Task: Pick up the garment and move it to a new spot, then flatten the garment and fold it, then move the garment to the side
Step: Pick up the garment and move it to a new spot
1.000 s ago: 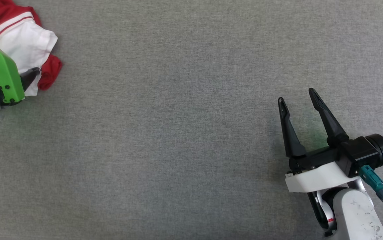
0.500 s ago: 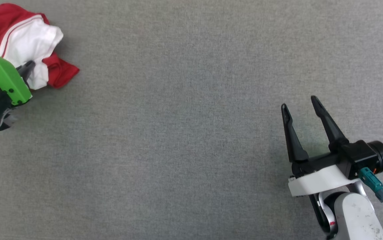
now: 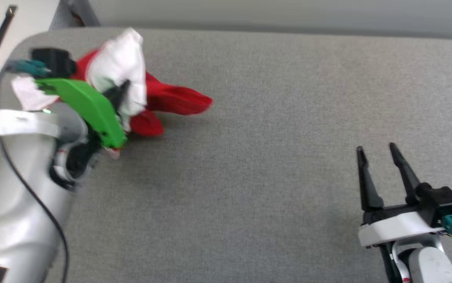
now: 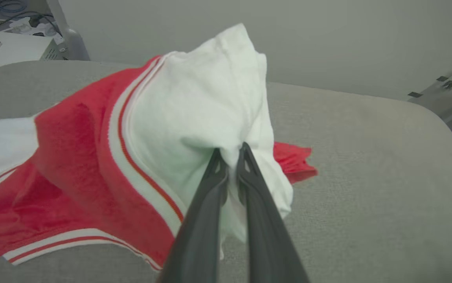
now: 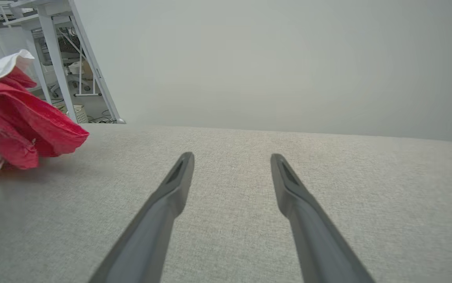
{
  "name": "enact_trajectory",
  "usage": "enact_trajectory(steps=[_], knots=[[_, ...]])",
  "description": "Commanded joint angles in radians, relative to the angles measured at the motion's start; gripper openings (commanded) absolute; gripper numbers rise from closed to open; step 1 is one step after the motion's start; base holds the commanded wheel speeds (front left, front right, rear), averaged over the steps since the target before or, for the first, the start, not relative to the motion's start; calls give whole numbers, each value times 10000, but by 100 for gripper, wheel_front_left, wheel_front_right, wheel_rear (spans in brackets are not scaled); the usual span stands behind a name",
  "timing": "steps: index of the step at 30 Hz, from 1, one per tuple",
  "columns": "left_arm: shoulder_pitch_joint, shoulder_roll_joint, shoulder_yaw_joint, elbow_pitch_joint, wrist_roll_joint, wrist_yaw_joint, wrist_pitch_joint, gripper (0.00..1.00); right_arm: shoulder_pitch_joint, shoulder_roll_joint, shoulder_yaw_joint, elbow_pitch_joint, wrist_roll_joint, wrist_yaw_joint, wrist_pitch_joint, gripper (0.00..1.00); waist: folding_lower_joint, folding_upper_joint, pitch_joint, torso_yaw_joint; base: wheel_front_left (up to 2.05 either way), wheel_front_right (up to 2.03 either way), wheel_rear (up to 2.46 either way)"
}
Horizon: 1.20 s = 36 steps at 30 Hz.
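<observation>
Our right claw [image 3: 376, 147] hovers over the bench [image 3: 249, 177], jaws apart and empty (free for flattening, we judge). Farther off, our left claw [image 4: 230, 151] is clamped on the garment [image 4: 194, 98] by its white sleeve, holding it bunched near the bench's far left corner.

The garment [image 4: 72, 157] is showing red, with a white sleeve and striped trim; the desk [image 3: 269, 177] is looking grey.
</observation>
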State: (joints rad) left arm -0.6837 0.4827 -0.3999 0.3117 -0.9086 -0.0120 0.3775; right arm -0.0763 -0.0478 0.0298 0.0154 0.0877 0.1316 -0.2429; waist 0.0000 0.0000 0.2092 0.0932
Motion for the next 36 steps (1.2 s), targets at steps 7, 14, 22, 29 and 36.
enact_trajectory(steps=[7,14,22,29,36], knots=[[1065,-1702,-1081,-1008,28,688,110,0,193,-25,-842,-74,-46,-9,-146,100,0,0,-1317,-946,0,0,0],[1077,-3496,-1968,-465,320,959,-590,0,205,-25,-1081,-219,-123,-9,-159,100,0,0,-1265,-1855,0,0,0],[293,-4272,-2596,948,470,1115,-1868,0,162,-24,-825,-288,-74,-9,-169,100,0,0,-854,-2854,0,0,0],[426,-4321,-4564,2033,17,1039,-2020,18,93,-24,-639,-228,7,-9,-179,100,0,0,-670,-3219,0,0,0],[642,-4323,-6104,2584,-463,1023,-1850,100,153,-24,-643,-68,5,-9,-185,100,0,0,-905,-2935,0,0,0]])
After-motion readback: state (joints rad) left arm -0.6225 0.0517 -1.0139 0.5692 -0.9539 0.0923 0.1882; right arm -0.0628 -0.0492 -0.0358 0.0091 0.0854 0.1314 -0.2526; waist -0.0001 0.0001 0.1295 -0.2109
